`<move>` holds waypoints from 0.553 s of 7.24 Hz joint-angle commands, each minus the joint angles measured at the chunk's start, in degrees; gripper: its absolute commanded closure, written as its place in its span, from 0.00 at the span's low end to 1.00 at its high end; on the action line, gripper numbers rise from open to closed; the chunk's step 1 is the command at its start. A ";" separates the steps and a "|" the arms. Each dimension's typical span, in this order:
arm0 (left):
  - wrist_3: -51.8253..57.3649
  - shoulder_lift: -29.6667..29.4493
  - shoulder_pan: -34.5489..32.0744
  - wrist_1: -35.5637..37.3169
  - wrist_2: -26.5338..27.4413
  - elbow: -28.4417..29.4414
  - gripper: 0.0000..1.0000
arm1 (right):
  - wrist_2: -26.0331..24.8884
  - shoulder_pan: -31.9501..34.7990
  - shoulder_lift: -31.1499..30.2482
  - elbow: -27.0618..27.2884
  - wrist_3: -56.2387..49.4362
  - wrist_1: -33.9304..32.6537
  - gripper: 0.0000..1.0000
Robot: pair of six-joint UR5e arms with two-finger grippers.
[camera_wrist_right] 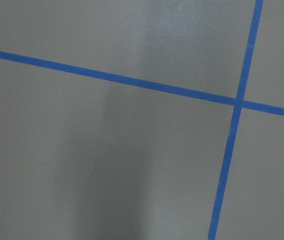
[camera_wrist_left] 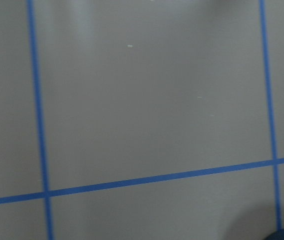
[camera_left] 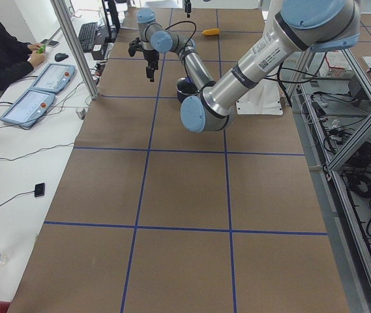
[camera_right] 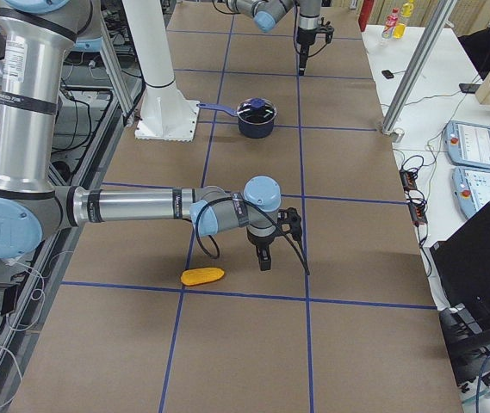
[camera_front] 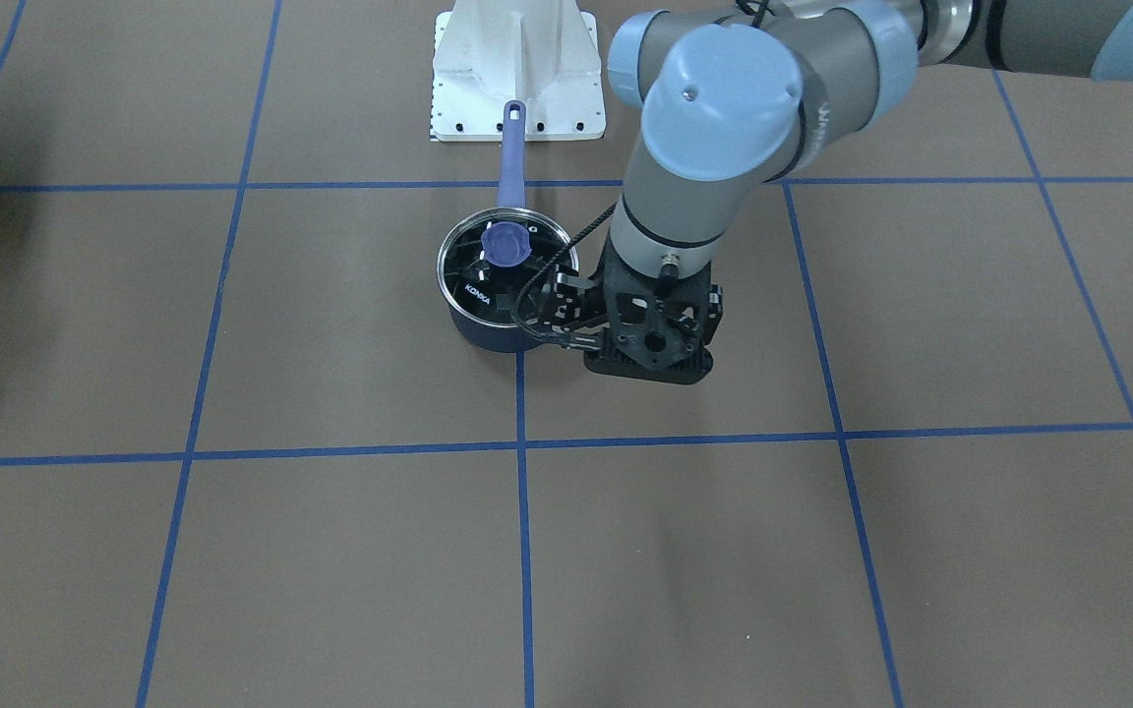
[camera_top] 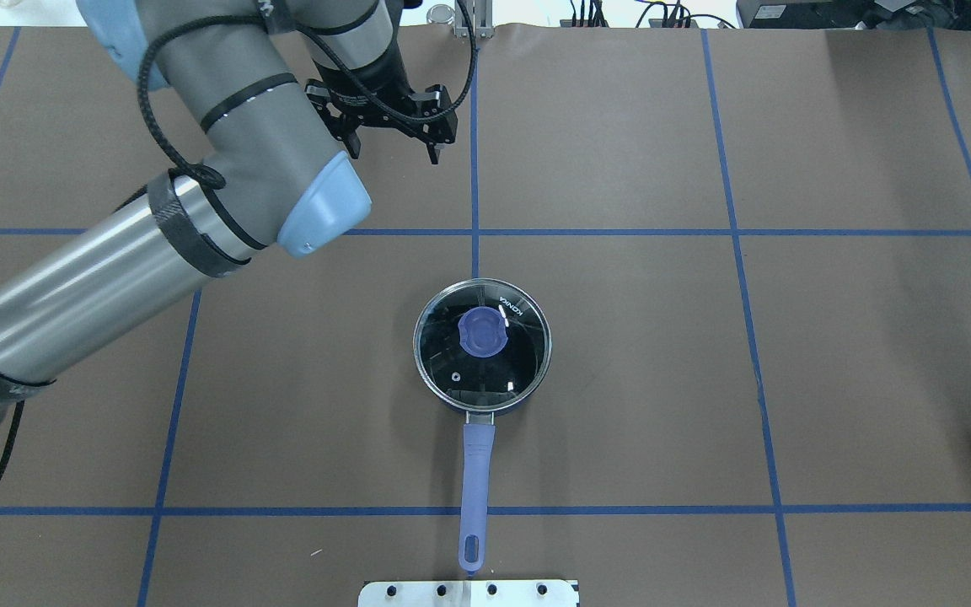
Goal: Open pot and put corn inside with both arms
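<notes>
Roughly midway along the tabletop (camera_top: 620, 152), nearer the robot-side edge than the operators' edge, stands the pot (camera_front: 488, 332). Its long handle (camera_top: 477, 472) points straight at the white mounting base (camera_front: 517, 69) on the robot-side edge. The glass lid (camera_top: 452, 362) sits flat on the rim with its purple knob (camera_top: 481, 330) uppermost, so the pot is closed.

The corn (camera_right: 203, 276) lies on its side well apart from the pot, toward the tabletop's right-hand end and slightly nearer the robot-side edge. It touches only the surface.

The left arm (camera_top: 224, 160) reaches past the pot into the half by the operators' edge. The left pincer (camera_top: 395, 155) hangs pointing down over bare tabletop, beyond the pot and apart from it. Its two fingers are spread wide with nothing between them.

The right arm (camera_right: 133, 206) stretches low toward the right-hand end. The right pincer (camera_right: 264, 261) points down near the corn, on the corn's operators'-edge side, with a gap visible between the two. Only the side views show this pincer, so it cannot be told whether its fingers are apart or together.

Both wrist views show only brown tabletop crossed by blue tape lines (camera_wrist_right: 132, 82), apart from the pot's dark edge in the bottom right corner of the left one.
</notes>
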 commanded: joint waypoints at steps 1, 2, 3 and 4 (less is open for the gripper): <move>-0.79 -2.67 4.75 -0.08 2.19 0.77 0.02 | -0.40 -2.97 -5.64 0.67 0.13 7.07 0.00; -0.44 -2.85 6.25 -0.17 3.07 1.21 0.01 | -0.40 -3.51 -6.70 0.67 0.04 7.26 0.00; -0.09 -2.85 7.75 -0.25 3.08 1.48 0.01 | -0.40 -4.38 -7.32 0.67 0.13 7.26 0.00; 0.00 -2.94 8.11 -0.26 3.17 1.48 0.01 | -0.49 -5.44 -7.50 0.67 0.22 7.26 0.00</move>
